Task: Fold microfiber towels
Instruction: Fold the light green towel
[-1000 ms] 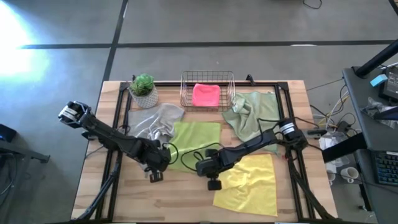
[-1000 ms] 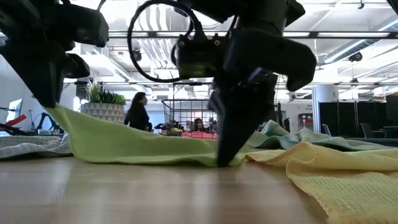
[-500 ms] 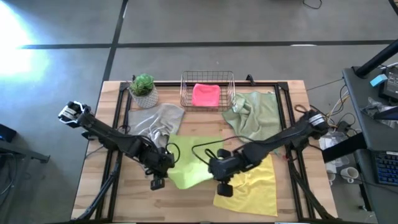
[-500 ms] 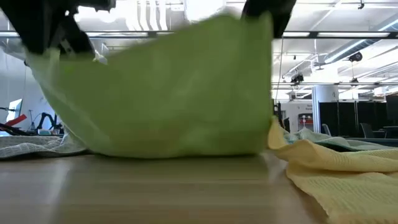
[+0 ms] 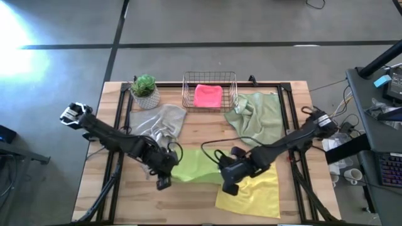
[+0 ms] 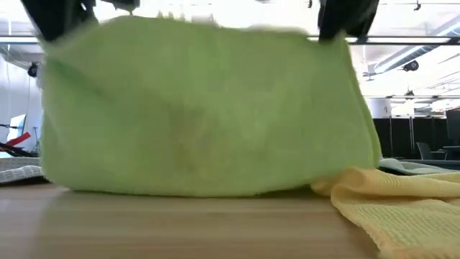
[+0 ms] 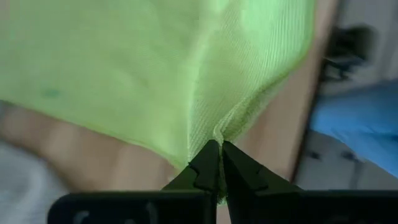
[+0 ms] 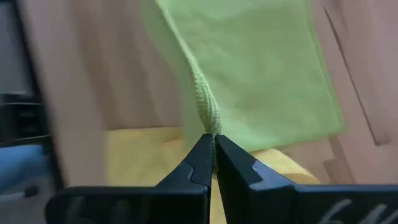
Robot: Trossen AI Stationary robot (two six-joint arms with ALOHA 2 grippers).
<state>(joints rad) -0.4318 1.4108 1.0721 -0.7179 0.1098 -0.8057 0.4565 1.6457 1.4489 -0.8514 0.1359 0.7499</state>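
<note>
Lime green towel (image 5: 196,167) hangs pinched between the closed left pincer (image 5: 162,182) and right pincer (image 5: 228,186).

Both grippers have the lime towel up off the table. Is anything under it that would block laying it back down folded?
Nothing visible blocks it. The lime green towel hangs between the left gripper and right gripper over bare wood. The yellow towel lies right beside it under the right gripper, and could get caught.

In the low view, the room behind the table was almost wholly screened by the raised lime green towel (image 6: 201,108), its upper edge blurred. Both grippers were cut off above that towel. The yellow towel (image 6: 402,201) was cropped beside it.
</note>
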